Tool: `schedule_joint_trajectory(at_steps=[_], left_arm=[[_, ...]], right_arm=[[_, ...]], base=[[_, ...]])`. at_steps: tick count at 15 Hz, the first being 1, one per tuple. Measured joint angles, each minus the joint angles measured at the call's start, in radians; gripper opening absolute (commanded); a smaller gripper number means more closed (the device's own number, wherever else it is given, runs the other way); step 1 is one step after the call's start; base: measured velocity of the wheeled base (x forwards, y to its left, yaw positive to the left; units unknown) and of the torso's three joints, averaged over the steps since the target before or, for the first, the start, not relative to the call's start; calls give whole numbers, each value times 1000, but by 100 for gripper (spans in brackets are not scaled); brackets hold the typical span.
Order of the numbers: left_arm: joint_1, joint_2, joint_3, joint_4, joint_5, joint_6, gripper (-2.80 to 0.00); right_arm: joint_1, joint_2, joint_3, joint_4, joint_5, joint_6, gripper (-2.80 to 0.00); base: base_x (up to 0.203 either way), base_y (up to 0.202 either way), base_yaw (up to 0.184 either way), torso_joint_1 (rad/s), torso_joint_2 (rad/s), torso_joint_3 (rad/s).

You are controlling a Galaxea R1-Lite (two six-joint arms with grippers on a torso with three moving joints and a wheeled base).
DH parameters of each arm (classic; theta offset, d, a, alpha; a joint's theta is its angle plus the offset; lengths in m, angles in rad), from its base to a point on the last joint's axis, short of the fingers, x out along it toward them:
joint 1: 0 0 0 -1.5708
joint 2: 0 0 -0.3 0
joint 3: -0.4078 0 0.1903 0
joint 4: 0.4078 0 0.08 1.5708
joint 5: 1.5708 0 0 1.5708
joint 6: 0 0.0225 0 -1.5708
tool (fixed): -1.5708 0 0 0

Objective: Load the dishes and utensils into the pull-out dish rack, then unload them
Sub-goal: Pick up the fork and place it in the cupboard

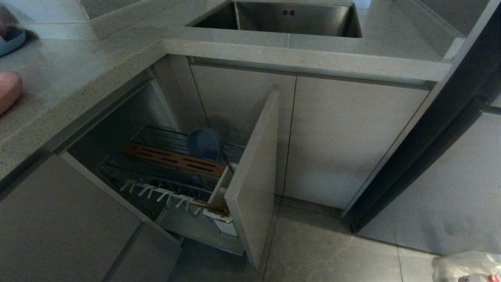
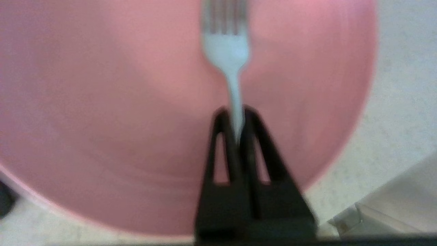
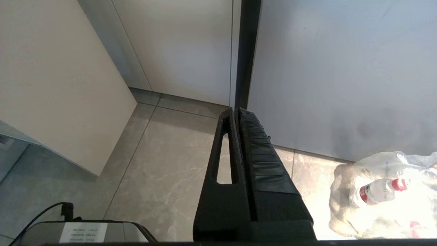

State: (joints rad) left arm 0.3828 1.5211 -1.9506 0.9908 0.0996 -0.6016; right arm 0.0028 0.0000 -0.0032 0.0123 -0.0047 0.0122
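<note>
My left gripper [image 2: 235,114] is shut on the handle of the silver fork [image 2: 227,51]. The fork's tines point away from me over the salmon-pink plate [image 2: 102,119], which lies on the pale countertop [image 2: 392,119]. In the head view only the plate's edge [image 1: 8,92] shows, at the far left. The pull-out dish rack [image 1: 117,172] stands drawn out below the counter. A blue-grey bowl [image 1: 203,144] stands on edge in it. Tan chopsticks [image 1: 211,207] show at the white utensil cup [image 1: 225,227]. Neither gripper is in the head view. My right gripper [image 3: 235,111] hangs shut and empty over the floor.
The rack's beige door front [image 1: 254,176] juts out into the floor space. A steel sink [image 1: 282,17] is set in the counter behind. A blue plate [image 1: 11,41] sits at the counter's far left. A plastic bag of bottles [image 3: 382,191] lies on the floor at the right.
</note>
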Motion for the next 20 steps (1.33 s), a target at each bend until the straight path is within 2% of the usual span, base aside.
schedule_joint_trajectory(at_steps=[8, 14, 17, 20], left_arm=[[2, -20, -1, -17, 8, 1, -280], [-1, -156, -2, -72, 0, -5, -280], [-73, -243, -1, -60, -51, -19, -280], [-213, -309, 5, -13, -105, -38, -280]], right_arm=[[0, 0, 0, 0, 0, 0, -280], [0, 0, 0, 0, 0, 0, -280], [0, 0, 0, 0, 0, 0, -280], [0, 0, 0, 0, 0, 0, -280]], base=[[0, 0, 0, 0, 0, 0], [0, 0, 0, 0, 0, 0], [0, 0, 0, 0, 0, 0], [0, 0, 0, 0, 0, 0]])
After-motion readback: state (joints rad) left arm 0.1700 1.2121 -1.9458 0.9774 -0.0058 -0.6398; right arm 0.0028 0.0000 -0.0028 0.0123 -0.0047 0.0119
